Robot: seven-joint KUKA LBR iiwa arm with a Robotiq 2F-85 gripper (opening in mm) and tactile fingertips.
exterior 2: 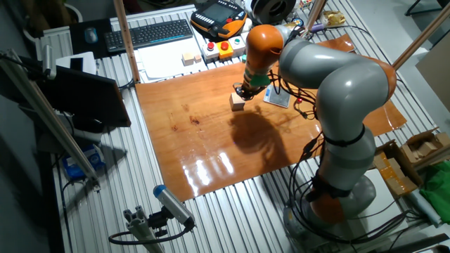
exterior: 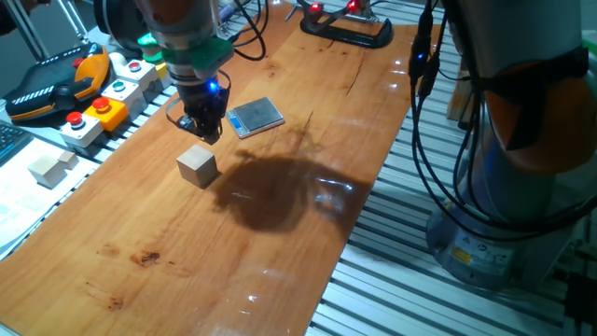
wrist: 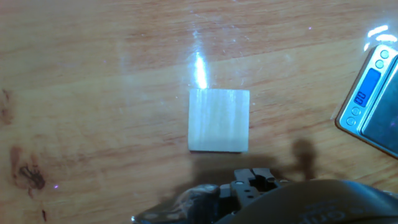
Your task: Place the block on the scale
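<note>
Glossy wooden table (exterior: 280, 233), block (exterior: 197, 166) beside scale (exterior: 256, 116), tool (exterior: 207, 131) above (finger spacing unclear)

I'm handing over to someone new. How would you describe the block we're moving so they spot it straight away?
Find the long wooden table, then the claw hanging over it. The block sits on the bare wood just below the claw: a single plain tan cube, unlike the flat grey scale nearby.

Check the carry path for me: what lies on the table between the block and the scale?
Only bare wood. In one fixed view the stretch from the block to the scale holds nothing; the gripper hangs above it.
</note>
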